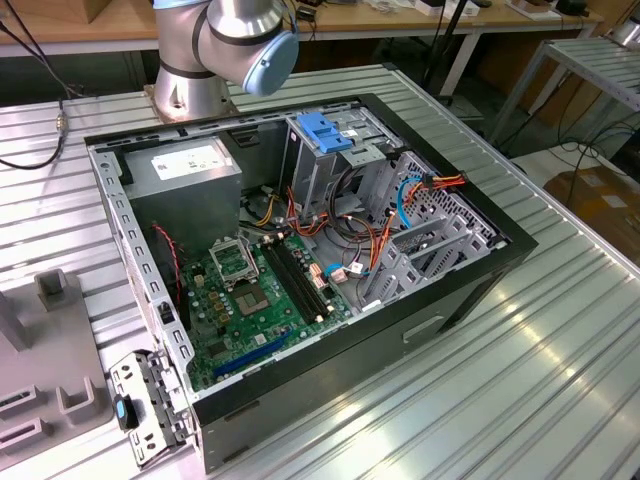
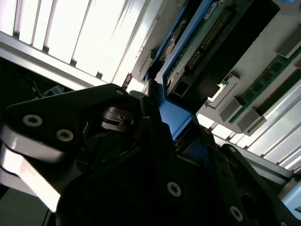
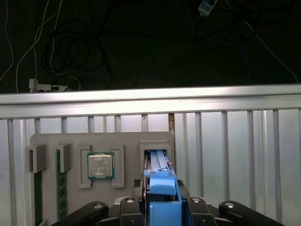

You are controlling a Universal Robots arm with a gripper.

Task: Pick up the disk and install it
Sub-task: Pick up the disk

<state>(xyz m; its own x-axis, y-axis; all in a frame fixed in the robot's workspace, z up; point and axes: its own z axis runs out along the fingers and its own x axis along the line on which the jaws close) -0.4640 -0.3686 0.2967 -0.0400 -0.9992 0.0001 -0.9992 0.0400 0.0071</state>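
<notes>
The gripper (image 3: 162, 201) clamps the blue edge of the disk (image 3: 157, 160), which stands on edge in a slot of a grey tray (image 3: 51, 141) beside a processor chip (image 3: 100, 165). The tray lies on a ribbed aluminium table (image 3: 225, 141), with cables (image 3: 70, 47) trailing over dark floor beyond. The exterior view shows an open computer case (image 1: 515, 245) on that table.

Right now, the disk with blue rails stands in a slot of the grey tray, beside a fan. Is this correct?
Not quite: beside the disk there is no fan but a processor chip, seated in its own pocket. The first wrist view shows it. The disk does stand in a slot of the grey tray.
</notes>
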